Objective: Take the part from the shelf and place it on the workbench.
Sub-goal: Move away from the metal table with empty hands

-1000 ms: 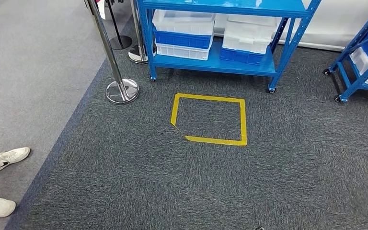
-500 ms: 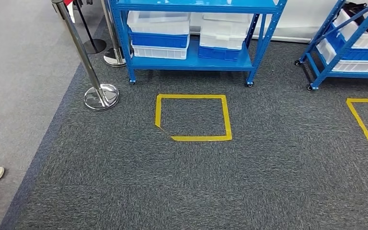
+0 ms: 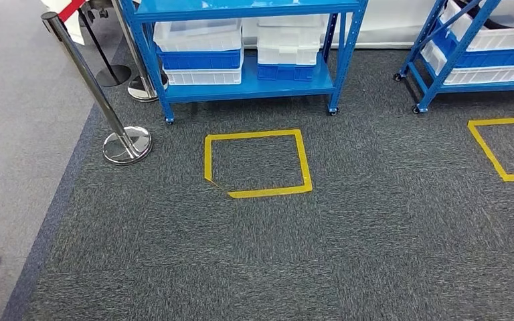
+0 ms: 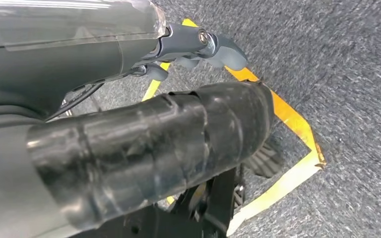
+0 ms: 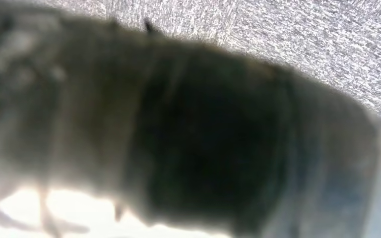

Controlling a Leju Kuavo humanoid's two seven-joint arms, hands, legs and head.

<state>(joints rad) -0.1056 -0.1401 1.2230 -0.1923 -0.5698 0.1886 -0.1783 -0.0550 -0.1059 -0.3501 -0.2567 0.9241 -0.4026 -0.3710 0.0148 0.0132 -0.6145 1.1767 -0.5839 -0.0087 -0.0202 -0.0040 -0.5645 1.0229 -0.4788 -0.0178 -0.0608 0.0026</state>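
Blue steel shelf (image 3: 241,83) carries stacked white and blue plastic bins (image 3: 201,50). Left hand (image 4: 144,144): open. Right hand (image 5: 188,139): grip state cannot be determined.

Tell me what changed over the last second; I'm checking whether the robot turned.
The whole head view shifted: the camera turned right. The blue shelf and yellow floor square slid left, and a second shelf and square came into view. Nothing itself moved; nothing was grasped.
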